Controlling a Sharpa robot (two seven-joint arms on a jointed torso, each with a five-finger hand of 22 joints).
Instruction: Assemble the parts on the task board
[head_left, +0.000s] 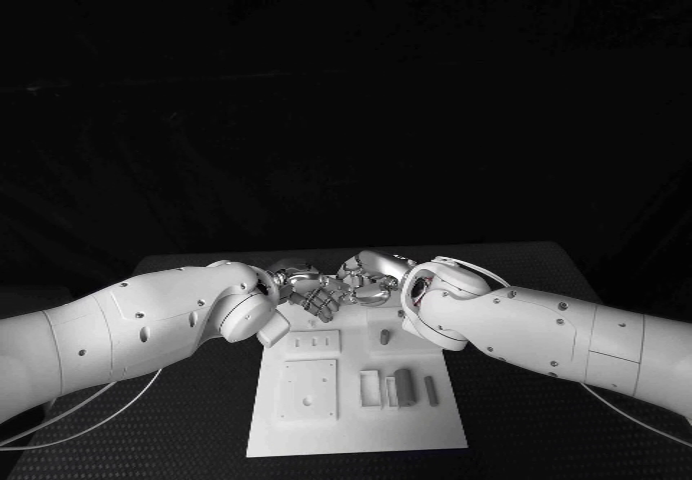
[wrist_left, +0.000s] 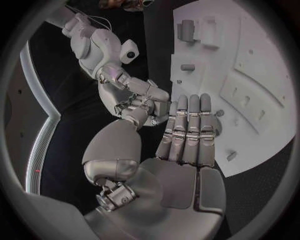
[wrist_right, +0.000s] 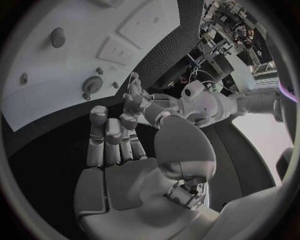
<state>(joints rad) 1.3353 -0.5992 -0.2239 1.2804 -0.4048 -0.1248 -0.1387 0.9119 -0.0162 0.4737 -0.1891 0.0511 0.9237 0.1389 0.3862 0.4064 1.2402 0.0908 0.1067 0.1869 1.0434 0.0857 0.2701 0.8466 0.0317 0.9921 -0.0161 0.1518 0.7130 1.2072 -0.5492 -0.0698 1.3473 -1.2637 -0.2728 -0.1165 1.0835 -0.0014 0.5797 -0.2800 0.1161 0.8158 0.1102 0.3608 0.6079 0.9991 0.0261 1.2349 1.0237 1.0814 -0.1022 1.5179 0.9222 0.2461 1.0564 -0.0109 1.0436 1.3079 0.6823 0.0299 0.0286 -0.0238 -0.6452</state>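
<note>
Matt white plastic task board (head_left: 353, 415); glossy silver metal-look left hand (wrist_left: 187, 135); black table (head_left: 173, 400).

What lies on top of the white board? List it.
On the task board lie small grey parts and a peg. Both hands hover open over its far edge, hiding whatever lies beneath.

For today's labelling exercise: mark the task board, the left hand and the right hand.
task board (head_left: 353, 435), head view, bare near edge of the plate.
left hand (wrist_left: 187, 132), left wrist view, middle of its straight fingers.
right hand (wrist_right: 119, 150), right wrist view, base of its fingers.
</note>
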